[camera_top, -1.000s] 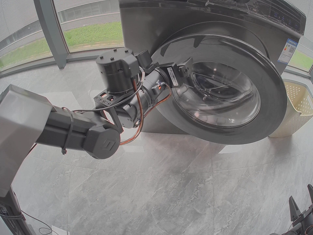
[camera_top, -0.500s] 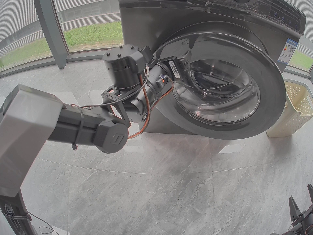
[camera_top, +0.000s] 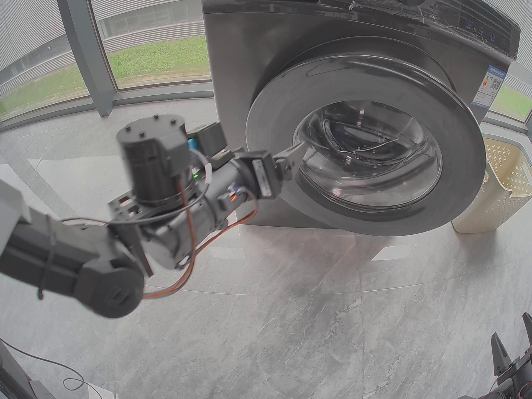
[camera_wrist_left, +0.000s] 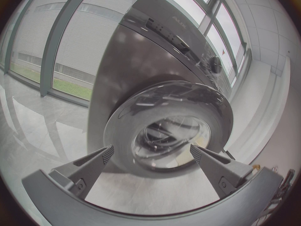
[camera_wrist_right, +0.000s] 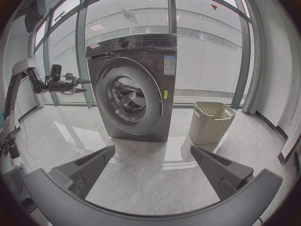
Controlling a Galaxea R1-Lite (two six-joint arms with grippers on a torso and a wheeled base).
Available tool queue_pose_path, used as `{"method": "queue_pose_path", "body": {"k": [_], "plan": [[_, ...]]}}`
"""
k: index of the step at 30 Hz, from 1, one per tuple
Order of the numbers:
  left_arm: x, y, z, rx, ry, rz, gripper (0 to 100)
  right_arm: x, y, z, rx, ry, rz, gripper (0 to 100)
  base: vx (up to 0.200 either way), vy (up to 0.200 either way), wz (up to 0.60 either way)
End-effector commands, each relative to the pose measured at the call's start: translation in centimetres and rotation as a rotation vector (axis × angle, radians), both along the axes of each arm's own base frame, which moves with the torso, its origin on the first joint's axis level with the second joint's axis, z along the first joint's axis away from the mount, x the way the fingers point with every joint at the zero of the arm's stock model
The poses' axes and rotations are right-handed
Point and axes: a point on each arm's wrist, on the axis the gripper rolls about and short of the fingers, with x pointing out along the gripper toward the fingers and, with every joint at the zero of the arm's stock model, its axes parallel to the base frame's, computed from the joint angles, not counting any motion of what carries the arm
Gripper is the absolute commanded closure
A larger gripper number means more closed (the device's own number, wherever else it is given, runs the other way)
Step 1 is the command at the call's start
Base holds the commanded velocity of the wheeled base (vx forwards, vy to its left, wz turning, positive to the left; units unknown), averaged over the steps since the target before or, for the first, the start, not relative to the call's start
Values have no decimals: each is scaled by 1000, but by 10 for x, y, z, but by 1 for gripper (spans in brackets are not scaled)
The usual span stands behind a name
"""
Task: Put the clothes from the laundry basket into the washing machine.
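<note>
The left hand (camera_top: 292, 158) has drawn back from the edge of the door (camera_top: 277, 101) and dropped lower. The door itself swung in toward the washing machine (camera_top: 354, 34) and now lies nearly flat on its front.

In the head view, the left hand's fingertips overlap the door's ring, reaching the edge of the glass. The laundry basket (camera_top: 510, 184) stands on the floor beyond the machine's far side, well away from this hand. The right hand (camera_top: 512, 342) hangs low, on the basket's side.

In the left wrist view, the left hand (camera_wrist_left: 150, 148) is spread wide with nothing in it. The round door (camera_wrist_left: 125, 126) is straight ahead of it, glass centred between the fingers.

In the right wrist view, the right hand (camera_wrist_right: 152, 148) is also spread wide and empty. The machine (camera_wrist_right: 131, 88) is ahead of it and the basket (camera_wrist_right: 210, 123) ahead and to one side, both well off. I cannot tell whether the basket holds clothes.

I judge the right hand the nearer to the basket and the left the nearer to the door.
</note>
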Motion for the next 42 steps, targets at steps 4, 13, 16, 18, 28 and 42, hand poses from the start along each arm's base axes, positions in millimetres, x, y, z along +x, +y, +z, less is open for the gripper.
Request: {"method": "queue_pose_path", "body": {"k": [4,13,16,18,28,42], "plan": [[-135,117,-18,110,-35,-59,0,0,0,-5,-1,3,0,0,0,0,0],[-189,183,-67,207,-52,79,0,0,0,-5,0,3,0,0,0,0,0],[-206,201,-76,190,-66,186,0,0,0,-5,-1,3,0,0,0,0,0],[-219,210,-80,179,-71,249,0,0,0,-5,-1,3,0,0,0,0,0],[-278,227,-140,219,45,423,0,0,0,-5,-13,3,-1,0,0,0,0],[-285,227,-145,240,33,614,0,0,0,-5,2,1,-3,0,0,0,0]]}}
